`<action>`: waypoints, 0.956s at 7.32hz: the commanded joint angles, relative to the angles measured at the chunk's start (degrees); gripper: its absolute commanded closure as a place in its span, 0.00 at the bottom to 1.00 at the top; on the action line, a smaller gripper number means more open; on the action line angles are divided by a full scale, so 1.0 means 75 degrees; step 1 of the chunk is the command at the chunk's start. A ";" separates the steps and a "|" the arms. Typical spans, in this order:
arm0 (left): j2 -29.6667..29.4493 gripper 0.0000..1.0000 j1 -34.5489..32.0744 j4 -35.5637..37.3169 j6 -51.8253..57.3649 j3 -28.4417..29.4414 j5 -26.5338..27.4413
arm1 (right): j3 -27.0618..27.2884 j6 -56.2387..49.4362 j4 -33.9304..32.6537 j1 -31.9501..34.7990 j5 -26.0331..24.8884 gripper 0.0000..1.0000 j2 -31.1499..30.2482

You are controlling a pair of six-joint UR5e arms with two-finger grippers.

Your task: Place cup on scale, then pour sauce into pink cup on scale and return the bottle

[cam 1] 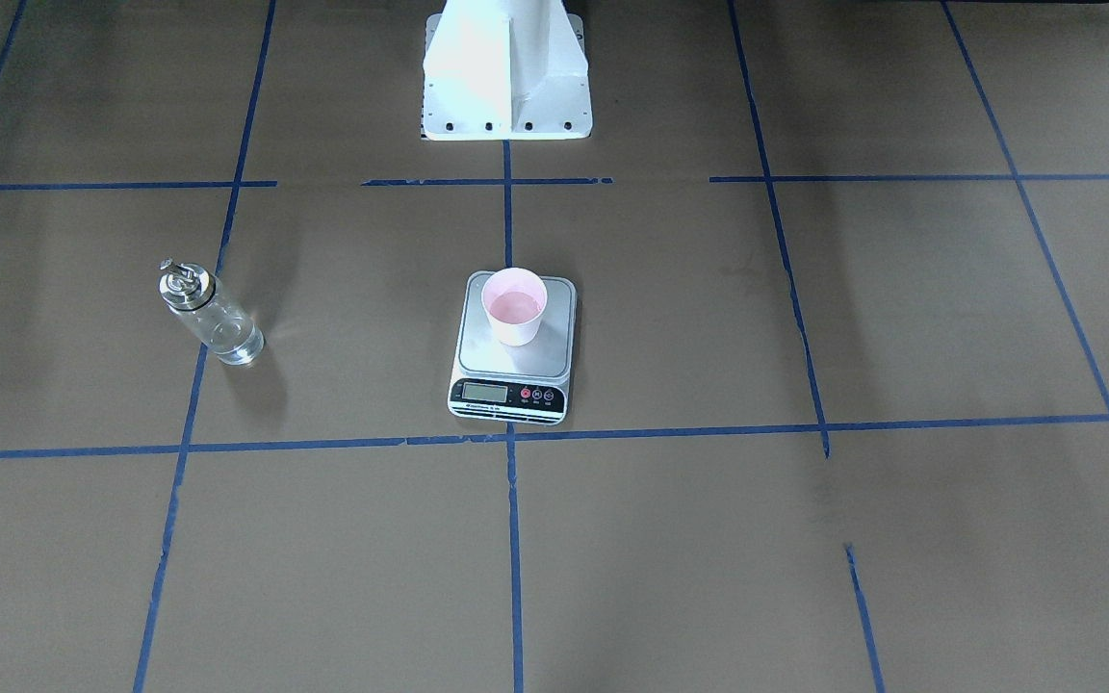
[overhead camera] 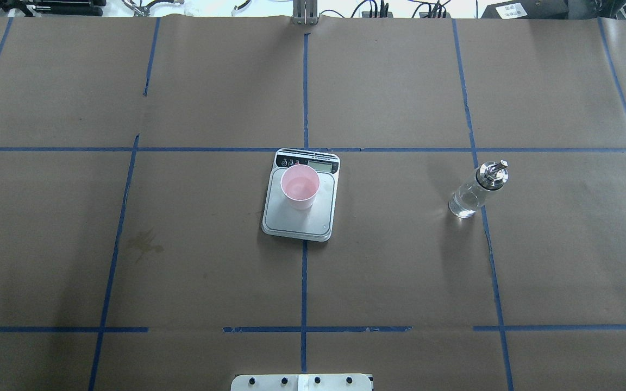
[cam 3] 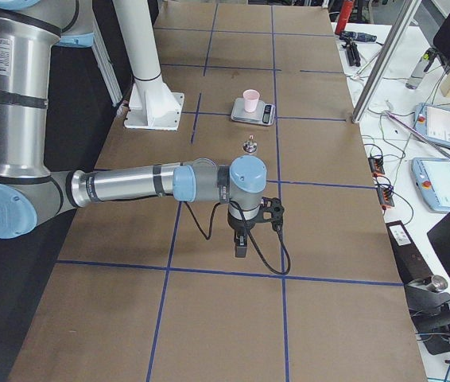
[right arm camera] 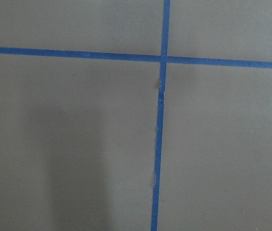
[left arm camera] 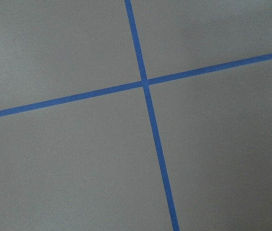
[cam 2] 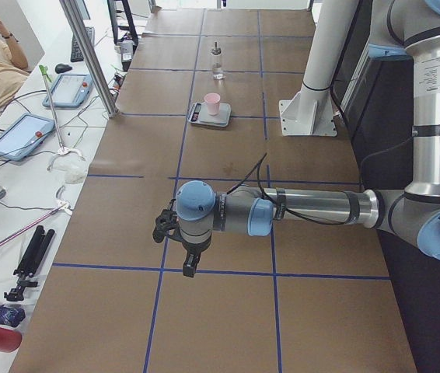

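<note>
Cup (overhead camera: 300,186) sits on scale (overhead camera: 299,224); bottle (overhead camera: 473,193) stands well right. Left gripper (cam 2: 189,268) and right gripper (cam 3: 241,247) hang over tabletop (overhead camera: 182,244); open or closed, cannot tell.

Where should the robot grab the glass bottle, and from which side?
Grip the bottle by its straight glass body, below the metal pourer cap, coming in level from the robot's right. It stands upright there; the cap is narrow and spouted.

One cup (cam 1: 514,308), one scale (cam 1: 506,393) and one bottle (cam 1: 218,322) (a single one of each) on one table (cam 1: 805,539).
</note>
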 commanded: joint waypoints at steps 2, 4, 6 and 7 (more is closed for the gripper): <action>-0.0130 0.00 -0.0002 0.0843 0.0000 0.0006 -0.0005 | 0.0003 -0.0003 0.0021 -0.0020 0.0000 0.00 0.0007; -0.0131 0.00 -0.0002 0.0728 0.0012 -0.0017 0.0076 | 0.0027 -0.0003 0.0021 -0.0020 0.0000 0.00 0.0007; -0.0131 0.00 -0.0002 0.0728 0.0011 -0.0017 0.0077 | 0.0015 -0.0050 0.0021 -0.0020 -0.0012 0.00 -0.0005; -0.0131 0.00 -0.0002 0.0728 0.0011 -0.0017 0.0077 | 0.0003 -0.0085 0.0021 -0.0043 -0.0024 0.00 -0.0005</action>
